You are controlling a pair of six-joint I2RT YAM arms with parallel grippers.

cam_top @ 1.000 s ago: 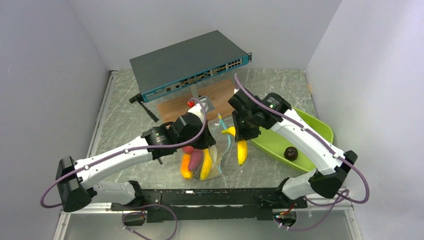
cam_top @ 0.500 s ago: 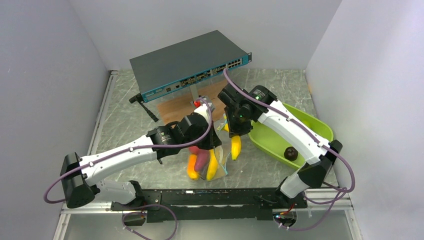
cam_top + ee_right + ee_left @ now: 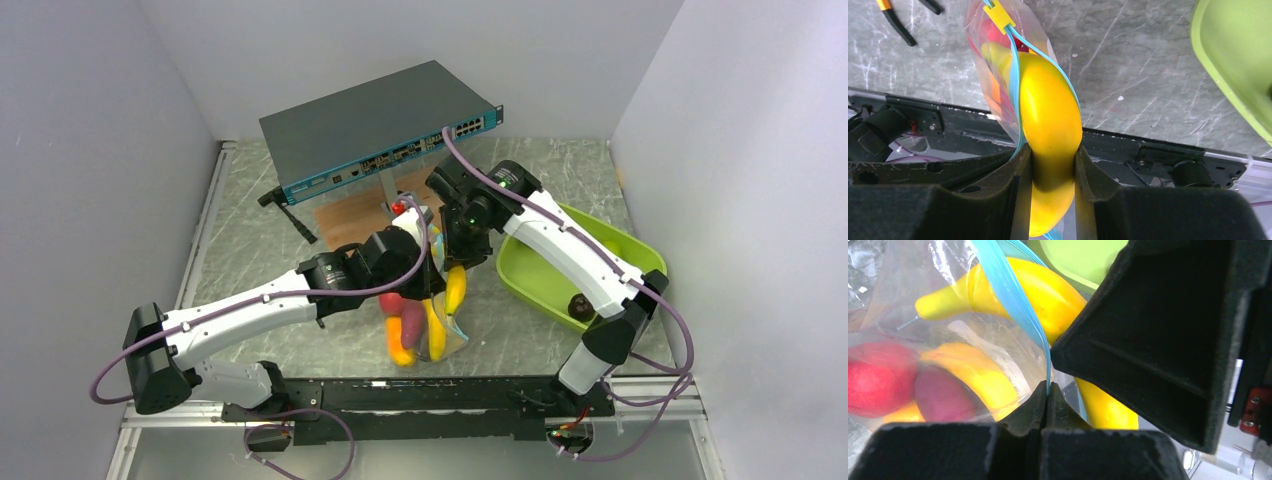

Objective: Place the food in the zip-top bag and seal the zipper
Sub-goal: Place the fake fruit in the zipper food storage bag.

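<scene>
The clear zip-top bag (image 3: 425, 330) hangs at the table's front centre and holds a banana, a purple eggplant (image 3: 412, 322), a red piece and an orange piece. My left gripper (image 3: 1049, 392) is shut on its teal zipper strip (image 3: 1013, 305) and holds the mouth up. My right gripper (image 3: 1052, 162) is shut on a yellow banana (image 3: 1050, 115), whose tip sits between the two zipper strips at the bag's mouth. The same banana (image 3: 456, 288) shows in the top view just right of the left gripper. A brown round fruit (image 3: 578, 304) lies in the lime-green tray (image 3: 530, 275).
A grey network switch (image 3: 375, 128) stands at the back, with a brown board (image 3: 350, 215) in front of it. A red-topped object (image 3: 403, 208) sits near the board. The black front rail (image 3: 420, 395) runs under the bag. White walls close in on both sides.
My right gripper has carried the banana a little left and toward the bag. My left gripper has shifted the bag slightly right.
</scene>
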